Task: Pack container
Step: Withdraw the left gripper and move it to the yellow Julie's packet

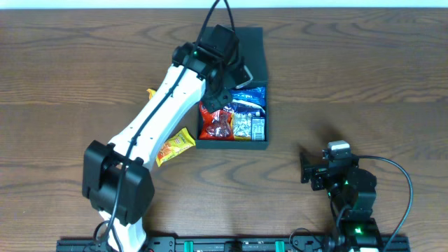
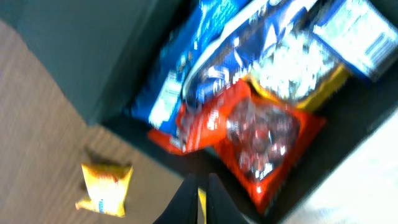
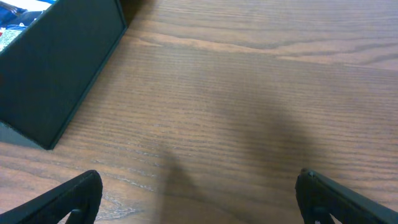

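The container (image 1: 252,52), a dark square box with its lid folded back, sits at the table's middle back. It holds a red packet (image 1: 215,123), a blue packet (image 1: 249,98) and a yellow-and-silver packet (image 1: 242,127). My left gripper (image 1: 214,105) hangs shut over the box's left side, just above the red packet (image 2: 261,137). In the left wrist view its fingers (image 2: 214,202) are pressed together near the red packet and the container wall (image 2: 87,43). My right gripper (image 3: 199,199) stands wide open and empty above bare table, right of the container (image 3: 56,68).
An orange-yellow packet (image 1: 175,147) lies on the table by the box's front left corner. Another yellow packet (image 2: 106,186) lies left of the box, mostly hidden under my left arm in the overhead view. The right arm's base (image 1: 350,189) is at the front right.
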`<state>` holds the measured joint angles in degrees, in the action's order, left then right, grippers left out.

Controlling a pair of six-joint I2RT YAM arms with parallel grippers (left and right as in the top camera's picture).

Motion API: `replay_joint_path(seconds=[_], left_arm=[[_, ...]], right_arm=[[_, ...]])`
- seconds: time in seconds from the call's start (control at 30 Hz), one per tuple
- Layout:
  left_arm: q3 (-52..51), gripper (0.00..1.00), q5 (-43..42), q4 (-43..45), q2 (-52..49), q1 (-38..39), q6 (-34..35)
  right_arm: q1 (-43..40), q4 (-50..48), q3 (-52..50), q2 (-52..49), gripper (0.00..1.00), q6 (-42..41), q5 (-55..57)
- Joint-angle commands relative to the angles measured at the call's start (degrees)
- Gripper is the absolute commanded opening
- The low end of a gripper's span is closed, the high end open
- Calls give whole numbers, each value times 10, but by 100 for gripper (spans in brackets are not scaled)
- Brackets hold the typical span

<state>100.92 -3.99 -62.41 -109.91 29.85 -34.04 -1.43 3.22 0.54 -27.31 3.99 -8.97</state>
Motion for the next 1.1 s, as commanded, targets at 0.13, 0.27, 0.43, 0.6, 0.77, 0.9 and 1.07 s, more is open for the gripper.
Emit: replay_joint_path(seconds=[0.13,0.27,0.43,0.6,0.77,0.9,1.07], left_arm=[[5,48,15,-32,66,-20,19],[5,63,17,-36,96,-27,19],[-19,68,30,-39,116,-56,19],[-113,82,31,13,162,-92,25],[-208,93,25,90,191,-145,86],[-254,95,12,92,201,-148,60],[-295,95,-61,42,201,-148,3]], right_arm=[[-4,0,-2,3,99,-3,1],[-4,0,-2,3,99,-3,1],[-4,0,-2,3,99,-3,2],[-4,0,-2,3,99,-3,2],[-4,0,-2,3,99,-3,2],[-4,0,-2,3,99,-3,2],[-4,0,-2,3,99,-3,1]])
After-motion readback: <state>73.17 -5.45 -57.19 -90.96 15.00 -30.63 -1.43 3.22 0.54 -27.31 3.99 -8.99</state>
